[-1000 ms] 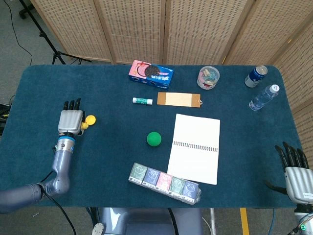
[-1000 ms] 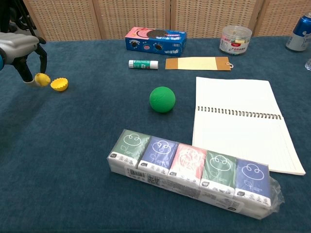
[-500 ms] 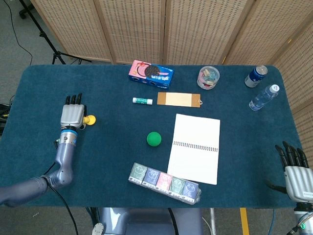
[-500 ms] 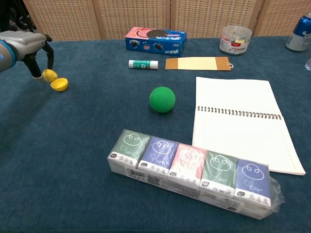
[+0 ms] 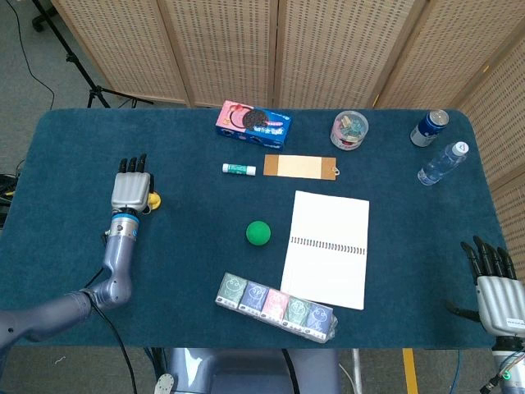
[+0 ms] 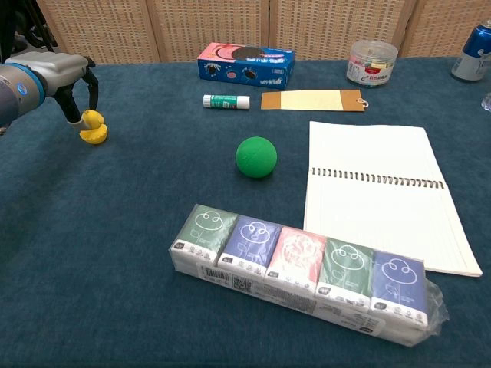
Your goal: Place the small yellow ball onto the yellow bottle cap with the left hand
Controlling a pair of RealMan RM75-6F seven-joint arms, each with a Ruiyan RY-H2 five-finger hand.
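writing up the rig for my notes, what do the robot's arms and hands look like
Both hands, the left hand and the right hand, have pale grey, ribbed backs and black fingers. The left arm is smooth metallic blue-grey with a blue ring at the wrist; a black cable trails beside it. The right arm is barely visible.

In head view the left robot hand (image 5: 133, 190) hides only a small part of the yellow bottle cap (image 5: 154, 199)

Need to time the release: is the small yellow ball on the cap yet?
On or just above it: the small yellow ball sits atop the yellow bottle cap, left hand pinching it; contact unclear.
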